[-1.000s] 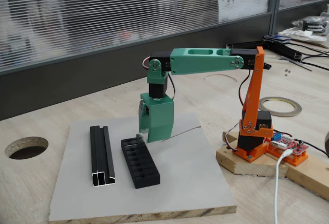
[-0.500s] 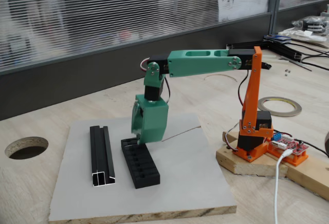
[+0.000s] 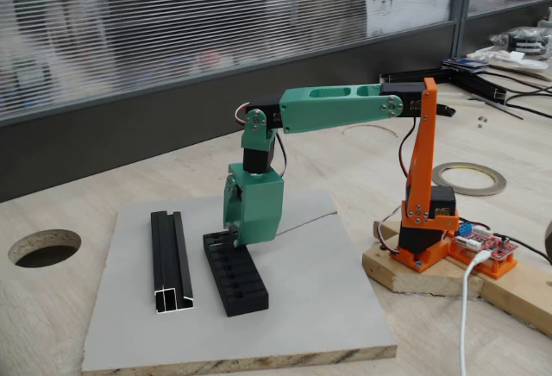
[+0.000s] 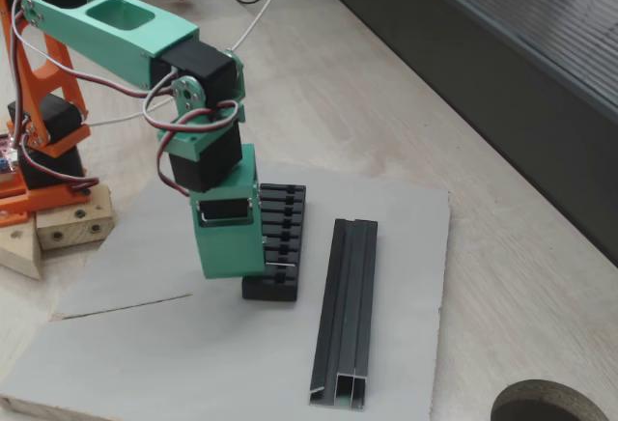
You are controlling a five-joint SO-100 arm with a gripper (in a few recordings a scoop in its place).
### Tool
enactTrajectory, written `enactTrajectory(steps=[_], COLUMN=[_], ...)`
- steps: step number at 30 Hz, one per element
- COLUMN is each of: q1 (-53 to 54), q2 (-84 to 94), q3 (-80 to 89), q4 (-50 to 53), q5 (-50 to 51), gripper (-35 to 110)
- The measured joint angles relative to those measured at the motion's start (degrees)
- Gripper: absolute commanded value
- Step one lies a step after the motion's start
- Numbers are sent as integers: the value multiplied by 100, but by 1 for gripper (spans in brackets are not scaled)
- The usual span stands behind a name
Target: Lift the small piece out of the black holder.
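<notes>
Small piece: too tiny to make out with certainty; in a fixed view a thin pale sliver point(image 4: 278, 266) sits at the end slot of the black holder point(image 4: 280, 238), right beside the lower edge of the end effector, and that may be it. Nearest the camera in the other fixed view lies the front edge of a grey board point(image 3: 259, 341) on the wooden table point(image 3: 52, 324). On the board rests the black holder point(image 3: 237, 281), a matte block with a row of slots across its top, lying lengthwise away from the camera. Just to its left in that view, and apart from it, lies a longer black channel rail point(image 3: 171, 260) with a silvery cut end toward the camera.

At the far end of the holder the green end effector point(image 3: 235, 236) hangs tip-down, with its tip at or touching the block's last slot. In the other fixed view the end effector point(image 4: 266, 271) stands against the holder's end nearest that camera. Its fingers are hidden behind the green body, and they are part open, but I cannot tell whether anything is between them.

Farther back, the green upper arm point(image 3: 336, 104) runs level to the orange upright point(image 3: 421, 169), which stands on a wooden block point(image 3: 431, 277) at the right. A round hole point(image 3: 43, 247) is cut in the table at the left, and a tape ring point(image 3: 470, 178) lies beyond the base.
</notes>
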Motion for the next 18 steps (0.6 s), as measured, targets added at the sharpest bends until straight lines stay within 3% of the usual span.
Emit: enactTrajectory(steps=[13, 18], q1=[0, 0], q2=[0, 0], q3=[0, 0], q4=[0, 0], q5=[-18, -18], gripper=[38, 26])
